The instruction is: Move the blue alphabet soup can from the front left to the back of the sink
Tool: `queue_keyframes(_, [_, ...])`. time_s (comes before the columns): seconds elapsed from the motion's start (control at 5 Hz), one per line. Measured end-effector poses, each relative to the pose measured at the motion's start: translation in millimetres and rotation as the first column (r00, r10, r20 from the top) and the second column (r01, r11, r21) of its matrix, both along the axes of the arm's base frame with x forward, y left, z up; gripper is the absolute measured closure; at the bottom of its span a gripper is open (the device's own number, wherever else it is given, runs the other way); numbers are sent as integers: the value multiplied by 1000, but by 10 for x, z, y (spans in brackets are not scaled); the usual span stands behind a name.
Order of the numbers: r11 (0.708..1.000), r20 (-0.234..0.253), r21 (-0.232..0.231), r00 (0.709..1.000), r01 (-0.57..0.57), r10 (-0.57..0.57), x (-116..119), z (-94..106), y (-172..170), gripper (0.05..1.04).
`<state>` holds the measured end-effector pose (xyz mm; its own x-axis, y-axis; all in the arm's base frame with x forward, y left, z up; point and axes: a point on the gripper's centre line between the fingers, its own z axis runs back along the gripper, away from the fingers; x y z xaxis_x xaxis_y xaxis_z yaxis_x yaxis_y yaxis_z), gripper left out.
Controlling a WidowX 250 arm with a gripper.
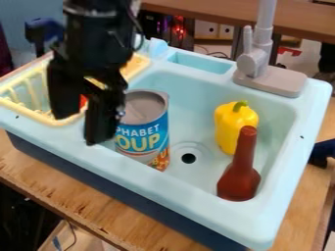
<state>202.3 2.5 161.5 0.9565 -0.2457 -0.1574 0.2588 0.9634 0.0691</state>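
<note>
My pincer (pixel 80 129) is wide: its 2 black fingers stand apart, and they hang down over the left part of the view, above the near left rim of the sink (pixel 185 195). Between them I see 1 small red patch (pixel 83 102), but I cannot tell what it is. The nearest thing to me is 1 can (pixel 142 132) with a blue label and a grey top, which is upright in the left part of the basin. My finger on that side covers a bit of its left edge in the view, and I cannot tell if the 2 are touching. On the other side of me there is 1 pale yellow rack (pixel 33 87), at the left end of the sink. Further to the right, the round drain (pixel 188 158) is in the basin floor, near the can. Beyond it stand 1 yellow pepper (pixel 229 127) with a green stem and, in front of it, 1 dark red bottle (pixel 239 181), upright, whose neck covers part of the pepper. The grey faucet (pixel 272 81) is on the back rim. The light blue sink, with its dark blue lower part, sits on a wooden desk (pixel 85 208).
</note>
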Motion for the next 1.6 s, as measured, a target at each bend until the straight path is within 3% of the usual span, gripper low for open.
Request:
queue_keyframes(0.4, [996, -50, -37, 995, 80, -82, 120, -204, -155, 83])
queue_keyframes(0.8, [996, -1, -83, 1000, 21, -21, 308, -201, -71, 83])
queue_keyframes(1.2, [990, 69, -142, 997, -10, 20, 788, -71, -63, 83])
queue_keyframes(1.6, [991, 55, -136, 998, -4, 12, 998, -61, -71, 83])
